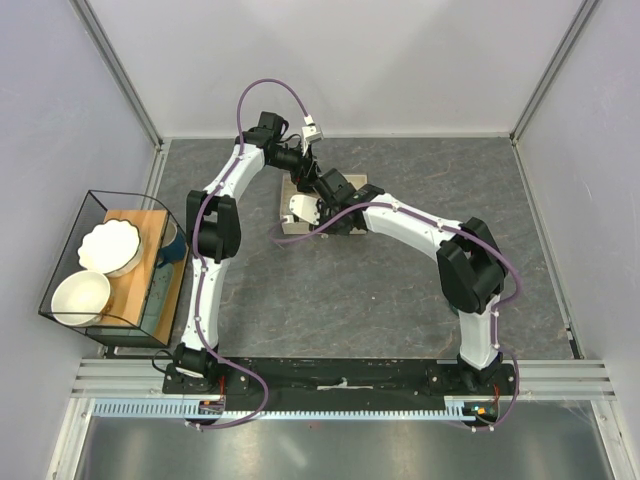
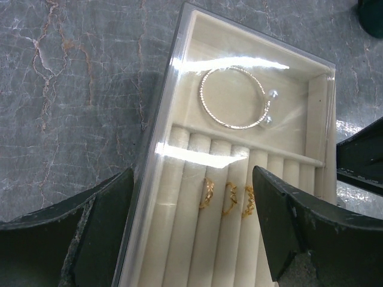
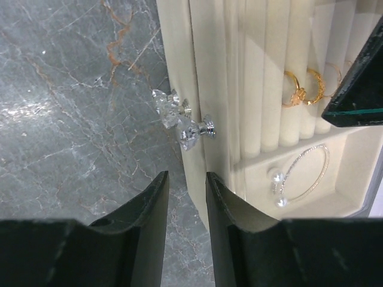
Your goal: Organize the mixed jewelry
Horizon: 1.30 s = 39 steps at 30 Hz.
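Observation:
The beige slotted box [image 1: 365, 190] lies at the table's middle back. In the left wrist view a thin silver hoop [image 2: 234, 127] rests in its flat compartment, under glare from a clear cover. Three small gold rings [image 2: 230, 199] sit in the roll slots. My left gripper [image 2: 194, 239] hangs open above the rings, fingers well apart and empty. My right gripper [image 3: 187, 179] is low beside the box's side wall, just short of a crystal knob [image 3: 194, 128]. Its jaws stand narrowly apart with nothing between them. The right wrist view also shows the rings [image 3: 305, 86] and the pearl-tipped hoop [image 3: 308, 173].
A black wire-frame rack [image 1: 60, 260] at the left edge holds a wooden board and two white bowls [image 1: 110, 247]. A dark green vessel [image 2: 371, 9] stands just beyond the box. A finger of my left gripper overhangs the box in the right wrist view.

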### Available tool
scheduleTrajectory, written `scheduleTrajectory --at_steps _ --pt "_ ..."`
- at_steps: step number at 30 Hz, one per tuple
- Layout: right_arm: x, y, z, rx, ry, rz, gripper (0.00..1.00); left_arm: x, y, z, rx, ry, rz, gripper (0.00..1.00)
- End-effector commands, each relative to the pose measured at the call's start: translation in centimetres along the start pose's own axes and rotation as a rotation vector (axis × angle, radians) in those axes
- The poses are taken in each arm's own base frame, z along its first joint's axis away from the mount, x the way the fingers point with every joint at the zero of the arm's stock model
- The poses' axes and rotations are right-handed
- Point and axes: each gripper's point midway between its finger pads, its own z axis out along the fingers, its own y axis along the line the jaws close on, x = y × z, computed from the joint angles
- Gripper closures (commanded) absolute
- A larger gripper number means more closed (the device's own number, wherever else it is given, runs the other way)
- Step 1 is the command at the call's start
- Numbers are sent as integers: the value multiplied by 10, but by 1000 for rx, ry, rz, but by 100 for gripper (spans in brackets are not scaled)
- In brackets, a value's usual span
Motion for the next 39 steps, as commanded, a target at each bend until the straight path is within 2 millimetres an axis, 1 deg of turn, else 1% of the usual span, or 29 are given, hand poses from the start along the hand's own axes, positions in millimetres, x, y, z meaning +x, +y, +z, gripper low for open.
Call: scheduleTrajectory --at_steps 1,8,14,16,19,23,25,29,30,32,33,35,36,38,39 --pt "-11 -28 -3 90 -20 10 62 -13 -12 -3 4 -1 25 14" --pt "-4 -38 -2 128 9 9 62 -13 -13 -3 6 0 28 14" --pt "-4 -46 -7 152 6 18 62 -13 -13 -3 6 0 28 14" --pt "-4 -44 -8 141 -3 19 60 -13 -13 -3 5 1 28 14" --pt "-4 -39 -10 122 -13 17 53 -12 -12 -5 -3 7 29 14" --pt "-3 -33 -15 105 -18 30 50 -15 -11 -7 -16 7 34 14" --pt "-4 -29 -19 89 -27 37 46 -21 -11 -9 -25 -2 47 14" --pt "-7 -22 -30 73 -45 52 44 -30 -8 -13 -47 -14 62 14" --pt "-11 -22 -35 77 -59 56 44 -32 -7 -14 -53 -17 71 13" --pt "-11 -14 -39 63 -60 57 43 -37 -6 -16 -68 -19 81 13" --pt "-14 -13 -46 69 -71 62 42 -40 -5 -16 -75 -23 88 13" --pt "-14 -7 -51 62 -72 59 40 -49 -2 -22 -96 -42 97 12" --pt "-17 -6 -58 65 -83 60 39 -52 -1 -24 -104 -50 97 12" --pt "-18 -5 -65 64 -93 71 37 -66 2 -32 -130 -79 107 12" --pt "-20 -7 -73 75 -103 72 37 -70 3 -35 -140 -89 109 12"
